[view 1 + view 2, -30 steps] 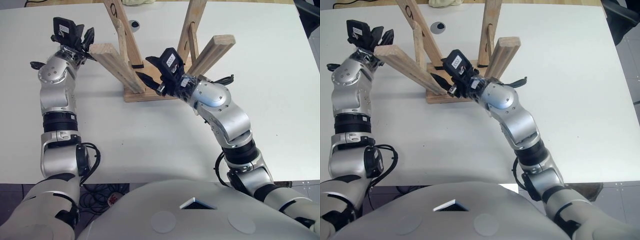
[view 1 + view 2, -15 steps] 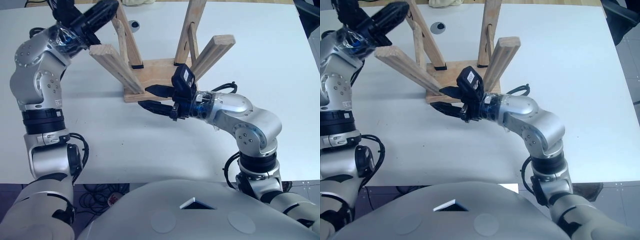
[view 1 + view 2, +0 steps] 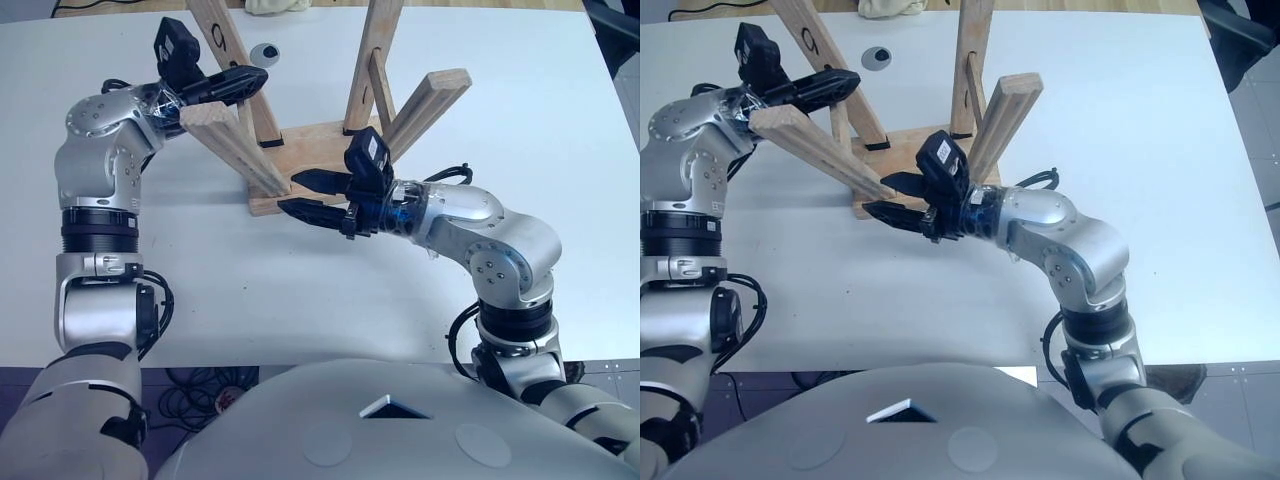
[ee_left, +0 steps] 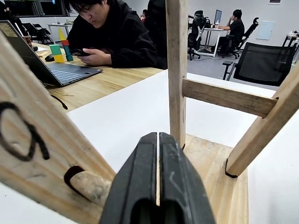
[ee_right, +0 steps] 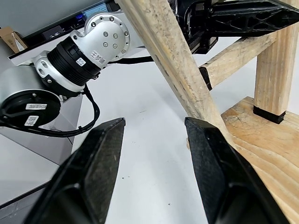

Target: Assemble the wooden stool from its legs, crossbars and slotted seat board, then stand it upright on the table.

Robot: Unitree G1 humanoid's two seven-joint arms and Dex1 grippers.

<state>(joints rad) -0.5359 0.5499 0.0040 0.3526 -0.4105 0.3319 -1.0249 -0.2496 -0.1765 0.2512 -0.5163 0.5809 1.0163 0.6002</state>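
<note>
We find the stool [image 3: 300,150] inverted on the table [image 3: 250,290]. The left gripper [image 3: 258,78], pinched empty, sits beside a leg [image 3: 225,135]; the right gripper [image 3: 290,193] gapes at the seat [image 3: 258,205] edge, likely to flip it.

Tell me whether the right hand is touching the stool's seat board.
Cannot tell. In the left eye view the right hand overlaps the seat board at its front edge; the right wrist view shows neither gap nor contact.
</note>
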